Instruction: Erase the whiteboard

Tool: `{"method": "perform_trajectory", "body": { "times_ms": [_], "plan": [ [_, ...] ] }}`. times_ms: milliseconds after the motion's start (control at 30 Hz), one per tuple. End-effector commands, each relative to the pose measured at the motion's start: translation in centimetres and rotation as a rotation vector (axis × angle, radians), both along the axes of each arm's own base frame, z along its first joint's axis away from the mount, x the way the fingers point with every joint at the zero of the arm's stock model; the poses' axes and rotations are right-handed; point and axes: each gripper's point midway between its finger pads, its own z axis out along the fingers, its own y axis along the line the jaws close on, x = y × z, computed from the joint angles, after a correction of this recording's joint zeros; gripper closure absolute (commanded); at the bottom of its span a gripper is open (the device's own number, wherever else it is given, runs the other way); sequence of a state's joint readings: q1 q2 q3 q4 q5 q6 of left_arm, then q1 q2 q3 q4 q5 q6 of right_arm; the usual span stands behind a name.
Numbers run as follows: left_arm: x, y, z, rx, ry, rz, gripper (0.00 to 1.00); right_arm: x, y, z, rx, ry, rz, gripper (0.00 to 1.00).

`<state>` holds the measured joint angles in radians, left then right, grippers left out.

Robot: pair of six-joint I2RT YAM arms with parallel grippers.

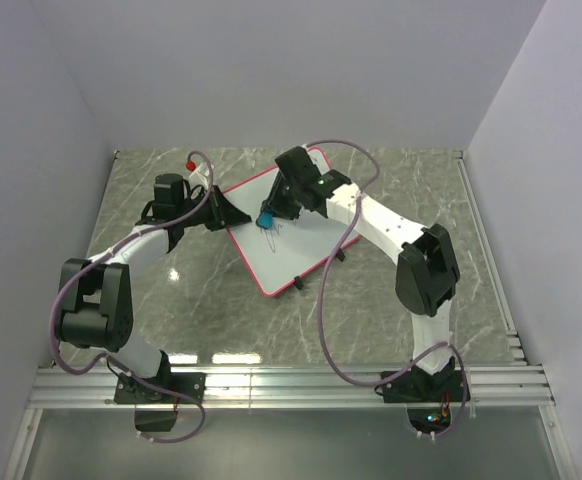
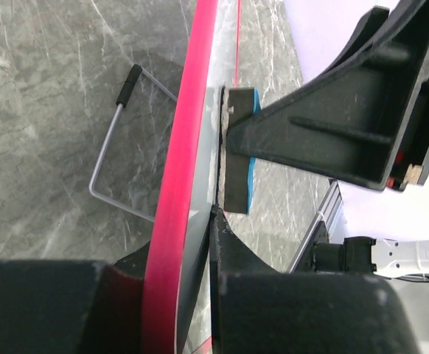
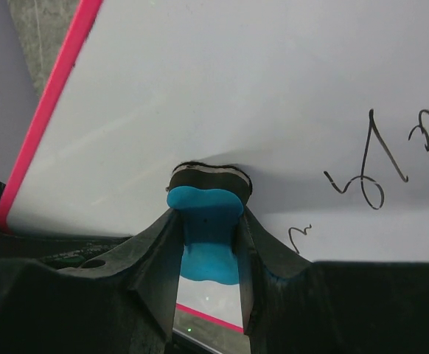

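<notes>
Whiteboard (image 1: 293,255), a rectangular white panel with a pink-red rim and rounded corners, lies turned corner-on in the far middle of the grey marbled table (image 1: 171,290), closer to the far edge than to the near one.

Near the far edge, toward the left corner, sits a small red object (image 1: 191,160), too small to identify. Just right of it, the left gripper (image 1: 229,212) reaches in and is clenched on the whiteboard's left edge. In the left wrist view the board appears edge-on (image 2: 181,169), and its rim runs between the two black fingers, one on each face. On the board's underside a thin grey wire foot with a black tip (image 2: 119,140) shows against the table.

Next comes the small blue eraser (image 1: 267,218) with its black felt pad. The pad is pressed flat on the white surface near the left edge, and its blue body (image 3: 203,247) stands up from the board. The right gripper (image 3: 208,221) grasps it, one black finger tight against each side of the blue body. Just beside the pad, to its right, thin black handwriting (image 3: 369,173) marks the board.

Further right, two small black clip feet (image 1: 298,285) poke out from the board's near-right edge, apart from each other.
</notes>
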<state>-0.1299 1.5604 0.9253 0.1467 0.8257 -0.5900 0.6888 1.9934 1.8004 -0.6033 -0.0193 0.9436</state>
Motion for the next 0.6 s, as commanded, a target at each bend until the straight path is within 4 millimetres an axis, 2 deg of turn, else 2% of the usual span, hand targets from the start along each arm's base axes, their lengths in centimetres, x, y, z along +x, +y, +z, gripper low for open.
{"method": "perform_trajectory", "body": {
  "times_ms": [0,67,100,200,367,433,533,567],
  "plan": [
    [-0.6,0.0,-1.1,0.083,0.0,-0.029,1.0,-5.6,0.1,-5.6,-0.119,0.127,0.1,1.0],
    [-0.4,-0.1,-0.9,0.077,-0.003,-0.033,1.0,-6.8,-0.2,-6.6,-0.125,0.139,0.108,1.0],
    [-0.3,-0.2,-0.7,0.074,-0.005,-0.035,1.0,-8.1,-1.2,-8.0,-0.144,0.169,0.108,1.0],
    [-0.3,-0.4,-0.4,0.064,-0.01,-0.043,1.0,-9.5,-2.9,-9.8,-0.188,0.188,0.107,1.0],
    [-0.4,-0.5,0.1,0.047,-0.017,-0.046,1.0,-12.9,-3.9,-12.6,-0.269,0.228,0.164,1.0],
    [-0.6,-0.5,0.1,0.044,-0.015,-0.046,1.0,-13.3,-3.7,-12.8,-0.28,0.232,0.177,1.0],
    [-0.9,-0.5,0.0,0.046,-0.013,-0.048,1.0,-12.0,-3.4,-11.9,-0.297,0.188,0.166,1.0],
    [-1.0,-0.6,0.0,0.046,-0.013,-0.053,1.0,-10.8,-2.5,-10.3,-0.281,0.146,0.168,1.0]
  ]
}}
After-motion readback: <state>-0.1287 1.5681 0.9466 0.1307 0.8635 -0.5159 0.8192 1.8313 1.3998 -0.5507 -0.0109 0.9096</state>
